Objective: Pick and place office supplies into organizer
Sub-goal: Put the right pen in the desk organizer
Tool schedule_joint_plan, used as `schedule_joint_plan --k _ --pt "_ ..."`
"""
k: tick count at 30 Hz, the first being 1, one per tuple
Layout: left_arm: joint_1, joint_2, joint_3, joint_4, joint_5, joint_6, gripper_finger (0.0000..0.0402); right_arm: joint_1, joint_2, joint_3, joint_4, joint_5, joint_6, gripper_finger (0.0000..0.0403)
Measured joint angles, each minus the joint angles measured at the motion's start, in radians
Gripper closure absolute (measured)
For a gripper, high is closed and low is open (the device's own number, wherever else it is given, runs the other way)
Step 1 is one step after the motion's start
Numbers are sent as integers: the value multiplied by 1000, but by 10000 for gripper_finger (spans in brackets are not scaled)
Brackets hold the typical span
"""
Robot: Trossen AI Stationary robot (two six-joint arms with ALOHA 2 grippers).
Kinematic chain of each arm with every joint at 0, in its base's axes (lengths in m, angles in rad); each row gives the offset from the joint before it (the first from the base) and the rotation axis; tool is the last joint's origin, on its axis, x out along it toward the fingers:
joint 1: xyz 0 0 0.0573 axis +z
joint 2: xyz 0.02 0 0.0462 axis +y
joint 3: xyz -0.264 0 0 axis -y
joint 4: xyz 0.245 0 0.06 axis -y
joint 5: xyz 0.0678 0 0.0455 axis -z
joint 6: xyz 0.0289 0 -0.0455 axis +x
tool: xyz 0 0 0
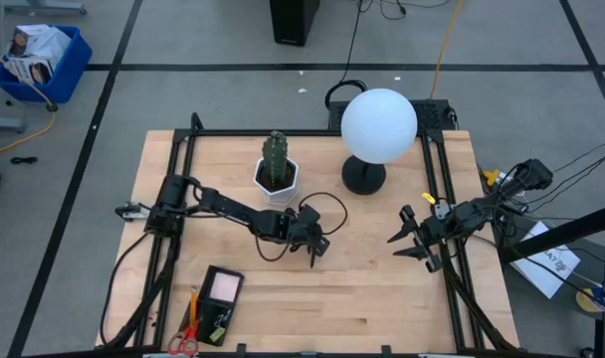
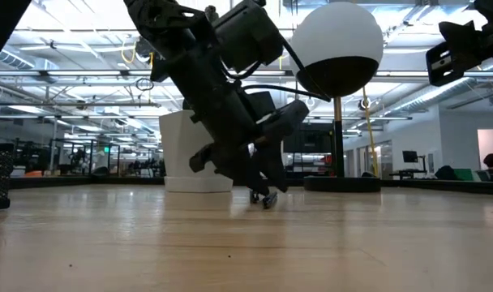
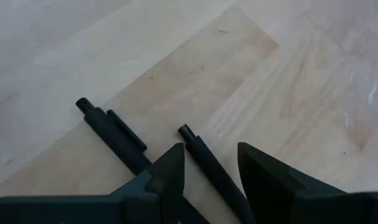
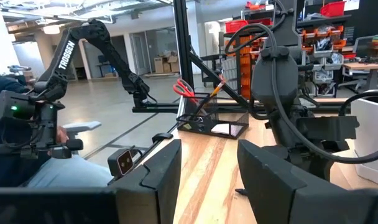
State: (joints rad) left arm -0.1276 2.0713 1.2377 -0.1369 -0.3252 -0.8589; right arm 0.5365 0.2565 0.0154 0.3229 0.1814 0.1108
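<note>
My left gripper (image 1: 317, 249) is low over the table's middle, in front of the cactus pot, and open. In the left wrist view its fingers (image 3: 211, 149) stand on either side of one thin dark pen (image 3: 204, 160) lying flat on the wood. A second dark pen (image 3: 114, 134) lies beside it, outside one finger. The black organizer (image 1: 218, 298) sits near the table's near left corner. It holds the red-handled scissors (image 1: 188, 336), an orange pencil (image 1: 193, 303) and a pink sticky-note pad (image 1: 224, 287). My right gripper (image 1: 407, 242) waits open toward the table's right side, touching nothing.
A cactus in a white faceted pot (image 1: 276, 174) stands just behind the left arm. A white globe lamp (image 1: 379, 124) on a black base (image 1: 364, 177) stands a little right of centre. A black cable loops beside the left gripper. A seated person (image 4: 27, 155) shows beyond the table.
</note>
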Motion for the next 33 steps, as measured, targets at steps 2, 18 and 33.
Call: schedule_joint_plan --k 2,18,33 --pt "0 1 1 -17 1 0 245 0 2 0 1 1 0 250" --pt "-48 2 -2 -68 17 200 270 0 3 0 1 1 0 250" --pt "-108 9 -6 98 129 221 362 0 3 0 1 1 0 250"
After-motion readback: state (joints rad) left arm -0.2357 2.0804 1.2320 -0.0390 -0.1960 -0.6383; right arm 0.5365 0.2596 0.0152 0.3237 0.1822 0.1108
